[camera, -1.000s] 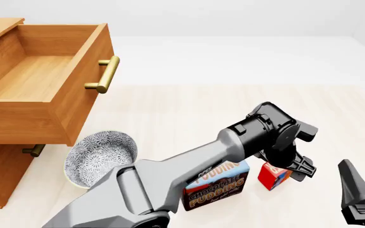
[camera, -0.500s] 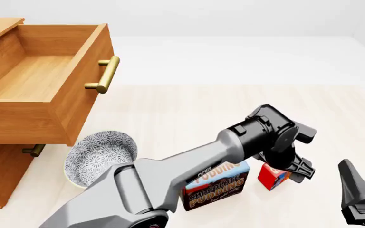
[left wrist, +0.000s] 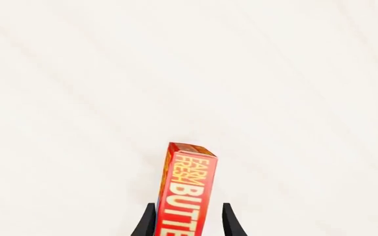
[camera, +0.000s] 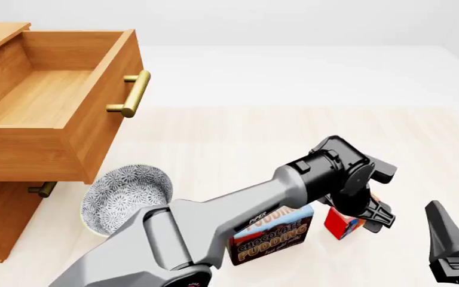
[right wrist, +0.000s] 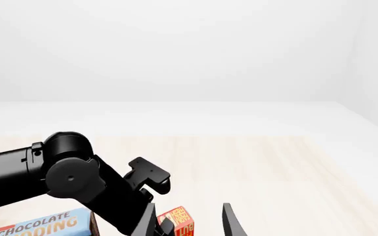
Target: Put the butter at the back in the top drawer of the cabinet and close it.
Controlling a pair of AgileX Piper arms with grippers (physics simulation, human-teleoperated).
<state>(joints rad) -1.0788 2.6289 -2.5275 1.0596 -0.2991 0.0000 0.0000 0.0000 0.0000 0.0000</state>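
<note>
Since the earlier frames the left gripper (camera: 367, 220) has been lowered slightly and brought closer over the butter (camera: 343, 222); the wrist housing now sits a bit lower in the front view, and nothing else on the table has been shifted.

Left wrist view: the butter (left wrist: 185, 191) is seen lying flat on the table (left wrist: 274, 98), red box, "FARM FRESH BUTTER" lettering readable. The two black fingers (left wrist: 145, 223) are placed either side of the box with a visible gap on each side, so the jaws are apart and not yet clamped; no contact can be confirmed.

Front view: the butter is on the tabletop at the near right, just beside the pudding box (camera: 274, 233), partly covered by the left arm's wrist. The patterned bowl (camera: 126, 197) is located to the left, near the cabinet (camera: 2, 215). The top drawer (camera: 54, 101) is pulled out and open, with its brass handle (camera: 131, 94) facing right. A lower drawer's handle (camera: 42, 189) is partly seen under it.

The right gripper (camera: 451, 245) is parked at the near right edge, well apart from the butter. In the right wrist view its fingers (right wrist: 232, 223) are spread with nothing between them, and the left arm (right wrist: 64, 174), the butter (right wrist: 179, 222) and the pudding box (right wrist: 35, 227) are seen ahead.
</note>
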